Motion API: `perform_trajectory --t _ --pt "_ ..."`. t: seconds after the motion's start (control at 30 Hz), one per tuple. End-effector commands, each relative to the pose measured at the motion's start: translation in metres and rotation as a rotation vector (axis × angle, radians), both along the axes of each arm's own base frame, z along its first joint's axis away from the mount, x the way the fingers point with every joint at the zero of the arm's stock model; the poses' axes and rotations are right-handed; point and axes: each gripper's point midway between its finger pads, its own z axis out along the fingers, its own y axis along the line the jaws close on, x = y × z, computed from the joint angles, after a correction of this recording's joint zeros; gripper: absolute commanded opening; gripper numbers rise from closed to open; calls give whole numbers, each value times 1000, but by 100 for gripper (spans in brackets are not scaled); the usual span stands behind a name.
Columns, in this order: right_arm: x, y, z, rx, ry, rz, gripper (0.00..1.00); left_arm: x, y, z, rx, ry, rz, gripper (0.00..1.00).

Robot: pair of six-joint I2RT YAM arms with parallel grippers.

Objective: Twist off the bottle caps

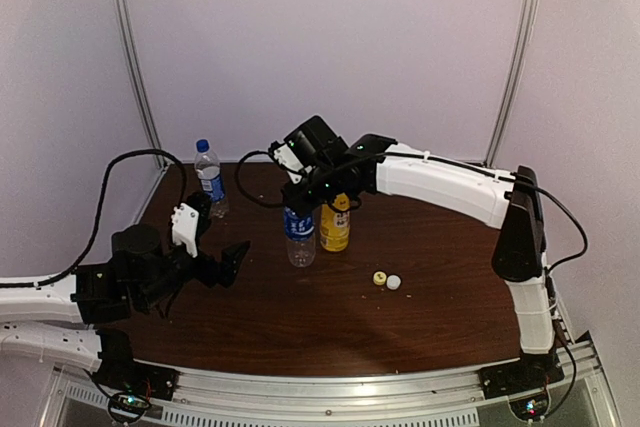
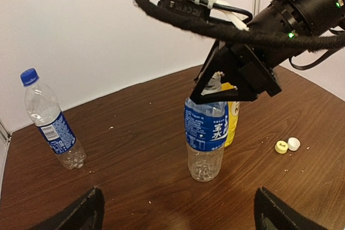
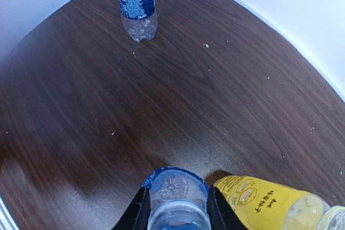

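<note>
1 bottle (image 2: 206, 133), held in right end effector (image 3: 178, 200)

Short clear bottle (image 1: 299, 235), blue label, uncapped, upright, neck clamped in the right pincer (image 1: 300, 199). Just right of that pincer: yellow-orange bottle (image 1: 335, 229), upright, uncapped. Well left: taller clear bottle (image 1: 210, 182), upright, blue cap (image 1: 203, 146) on. Right, nearer side: yellow cap (image 1: 379, 278) touching white cap (image 1: 393, 283).
</note>
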Motion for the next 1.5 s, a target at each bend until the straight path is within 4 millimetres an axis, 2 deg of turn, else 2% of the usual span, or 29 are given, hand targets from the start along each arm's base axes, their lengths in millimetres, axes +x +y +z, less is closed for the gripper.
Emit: perform_trajectory --t 0.0,0.2,0.37,0.53,0.7,0.87,1.0,1.17,1.47 --pt "8 -2 -7 -29 -8 -16 29 3 0 18 -12 -7 13 98" --pt "9 -2 -6 -18 -3 -16 57 3 7 25 -3 -23 33 98" --pt "7 -2 15 21 -29 -7 79 3 14 35 21 -46 51 98" --pt "-2 0 51 99 -56 41 99 3 22 42 -1 -42 83 98" --pt "-15 -6 90 183 -103 87 100 6 26 48 5 -26 105 98" --pt "-30 -26 111 243 -140 84 100 16 30 54 51 7 144 98" --pt "-41 -45 118 286 -157 68 100 30 38 65 65 34 167 98" --pt "-54 -67 117 308 -166 52 100 57 48 75 102 68 208 98" --pt "-74 -109 117 337 -208 10 100 130 73 94 183 139 292 95"
